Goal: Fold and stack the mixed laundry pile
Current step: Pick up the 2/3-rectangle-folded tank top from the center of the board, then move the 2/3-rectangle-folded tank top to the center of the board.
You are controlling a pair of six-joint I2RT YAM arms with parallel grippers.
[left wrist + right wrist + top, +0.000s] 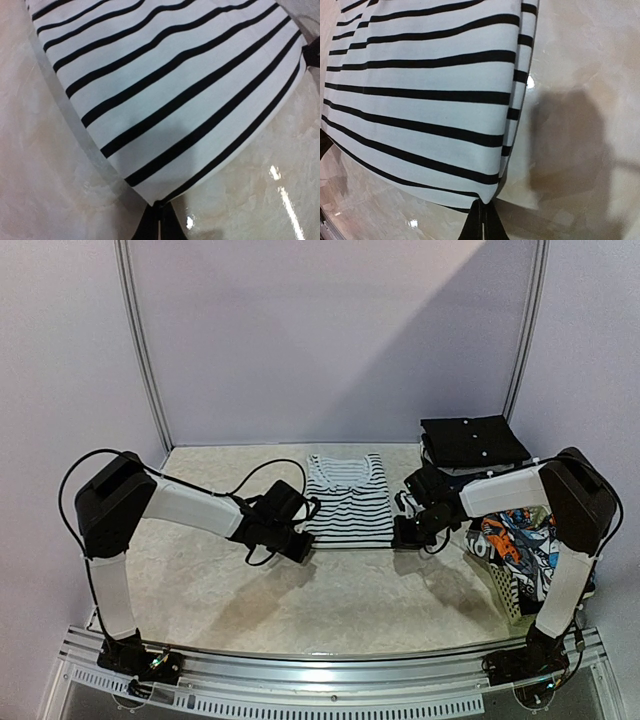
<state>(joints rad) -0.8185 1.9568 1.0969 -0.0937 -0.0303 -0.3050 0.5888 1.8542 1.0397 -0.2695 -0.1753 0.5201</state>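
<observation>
Matt cloth striped garment (pixel 175 90) lies on glossy table (pixel 280 150).

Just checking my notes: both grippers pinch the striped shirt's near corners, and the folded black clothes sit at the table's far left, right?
Not quite: the folded black clothes sit at the far right of the table, as the top view shows. The rest holds.

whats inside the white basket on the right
A crumpled printed garment in orange, blue, white and black sits in the basket. Anything beneath it is covered.
</observation>
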